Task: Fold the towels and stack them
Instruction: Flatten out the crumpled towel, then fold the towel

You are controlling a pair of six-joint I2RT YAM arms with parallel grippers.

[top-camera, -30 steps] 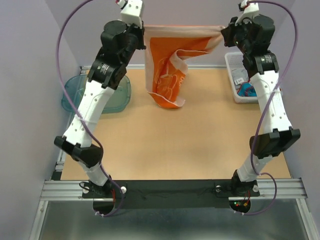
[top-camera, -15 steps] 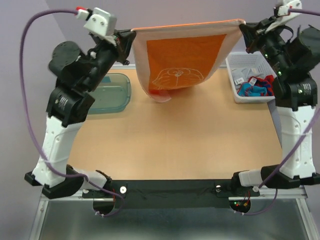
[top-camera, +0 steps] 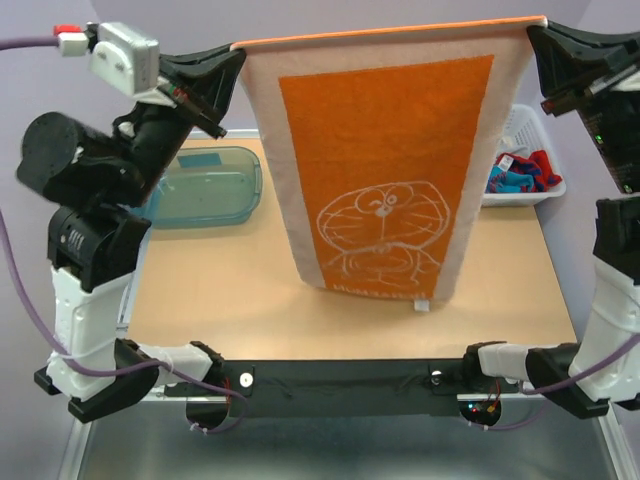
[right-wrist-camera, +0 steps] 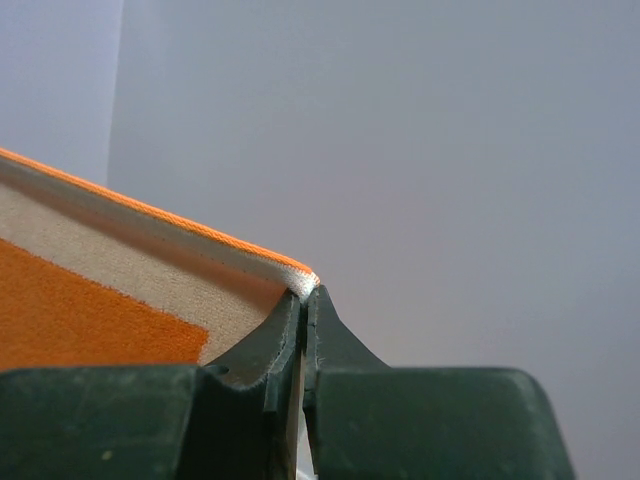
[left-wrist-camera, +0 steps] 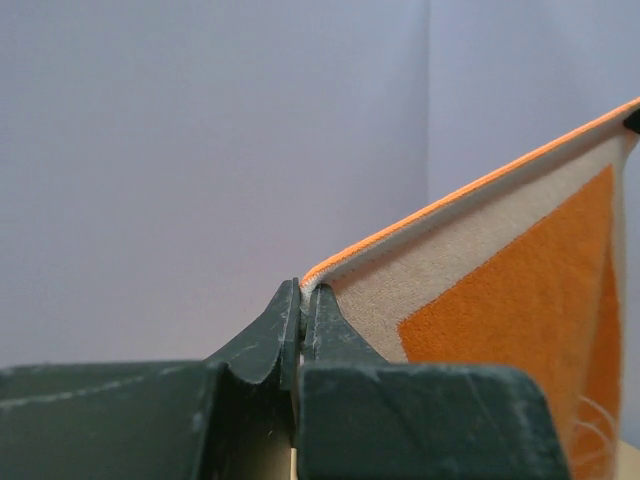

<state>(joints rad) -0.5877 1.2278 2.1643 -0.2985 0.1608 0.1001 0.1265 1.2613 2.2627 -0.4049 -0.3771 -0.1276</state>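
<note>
Risk first: both grips sit on the very tips of the orange towel's (top-camera: 385, 180) top corners, so only a sliver of hem is pinched. If my arms pull apart any harder, a corner could pop out and the towel would swing down off one side and crumple. Second risk: the bottom edge hangs low in the frame, close to the near edge of the counter (top-camera: 230, 280). Laid down carelessly, it could bunch or drape over that edge.

Left fingers (left-wrist-camera: 270, 335): clenched on the towel's top corner at the upper left of the overhead view, no gap between the pads. Right fingers (right-wrist-camera: 278, 340): clenched the same way on the other top corner, upper right.

Towel is stretched flat between them, off the counter, in the middle of the frame, cartoon face showing. Other towels (top-camera: 520, 175) sit in the basket (top-camera: 527, 122) at right. Tray (top-camera: 205, 185) at left, nothing stacked that I can see.
</note>
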